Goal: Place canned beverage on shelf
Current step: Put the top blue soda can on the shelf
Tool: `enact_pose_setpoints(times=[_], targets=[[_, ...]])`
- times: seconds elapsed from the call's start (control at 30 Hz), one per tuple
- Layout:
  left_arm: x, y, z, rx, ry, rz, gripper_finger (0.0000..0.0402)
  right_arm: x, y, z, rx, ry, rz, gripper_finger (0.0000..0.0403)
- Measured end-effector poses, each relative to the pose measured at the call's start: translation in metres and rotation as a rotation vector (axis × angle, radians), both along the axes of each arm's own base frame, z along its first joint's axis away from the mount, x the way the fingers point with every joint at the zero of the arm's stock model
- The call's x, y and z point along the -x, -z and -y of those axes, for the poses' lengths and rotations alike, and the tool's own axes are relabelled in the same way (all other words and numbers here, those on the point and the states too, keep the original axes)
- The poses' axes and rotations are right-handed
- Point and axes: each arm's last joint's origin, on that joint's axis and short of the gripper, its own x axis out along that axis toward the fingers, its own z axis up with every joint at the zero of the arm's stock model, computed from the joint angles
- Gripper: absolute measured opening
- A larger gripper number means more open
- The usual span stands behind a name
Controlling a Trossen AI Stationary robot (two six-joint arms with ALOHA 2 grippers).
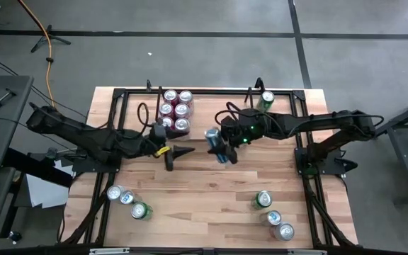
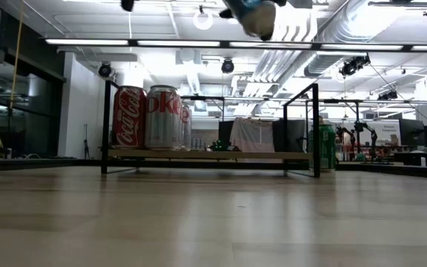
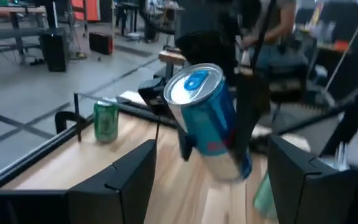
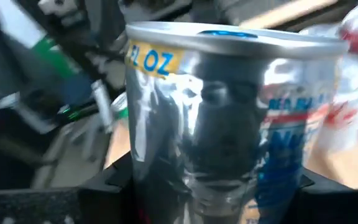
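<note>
A blue-and-silver beverage can (image 1: 212,134) hangs above the middle of the table with my right gripper (image 1: 218,146) shut on it. In the low view only its bottom (image 2: 254,15) shows, at the top edge. My left gripper (image 1: 178,156) stands open just to the can's left, its fingers (image 3: 132,180) apart in front of the can (image 3: 207,118) without touching it. The shelf (image 2: 206,156), a black rod rack with a wood base, stands at the table's far side. Several red cans (image 1: 176,110) stand on its left end. My right gripper pinches the can's side wall (image 4: 166,180) between its two fingers, on the lower half of the body. The fingers come from the table's right side, slanting a little downward. The can is lifted clear of the table and tilted, its lid (image 3: 193,83) toward my left gripper.
A green can (image 1: 266,99) stands just right of the shelf at the far edge. Several loose cans lie near the front left (image 1: 126,198) and front right (image 1: 273,212). A black frame (image 1: 112,127) edges the table. Bare wood lies in front of the shelf.
</note>
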Motion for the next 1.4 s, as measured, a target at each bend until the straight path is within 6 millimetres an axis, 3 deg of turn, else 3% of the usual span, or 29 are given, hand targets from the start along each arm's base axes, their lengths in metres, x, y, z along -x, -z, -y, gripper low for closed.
enact_pose_setpoints(times=[0.17,0.37,0.53,0.93,1.03,1.17,1.4], targets=[[-0.017,-0.001,-0.008,0.033,0.039,0.092,0.0216,-0.004,-0.010,-0.006,0.101,0.040,0.064,0.0204],[-0.028,-0.002,-0.014,0.045,0.050,0.175,0.0216,-0.007,-0.008,-0.008,0.122,0.058,0.066,0.0209],[-0.041,0.004,-0.014,0.019,0.073,0.159,0.0216,-0.013,-0.007,-0.009,0.133,0.054,0.107,0.0211],[-0.070,-0.003,-0.022,0.008,0.080,0.162,0.0215,-0.015,-0.007,-0.010,0.136,0.026,0.128,0.0212],[-0.071,-0.004,-0.022,-0.009,0.092,0.161,0.0198,-0.016,-0.007,-0.010,0.139,0.022,0.129,0.0212],[-0.069,-0.005,-0.022,-0.018,0.083,0.152,0.0148,-0.015,-0.007,-0.011,0.149,0.010,0.132,0.0219],[-0.058,-0.012,-0.031,-0.056,0.036,0.100,0.0143,-0.009,-0.014,-0.006,0.142,0.045,0.145,0.0249]])
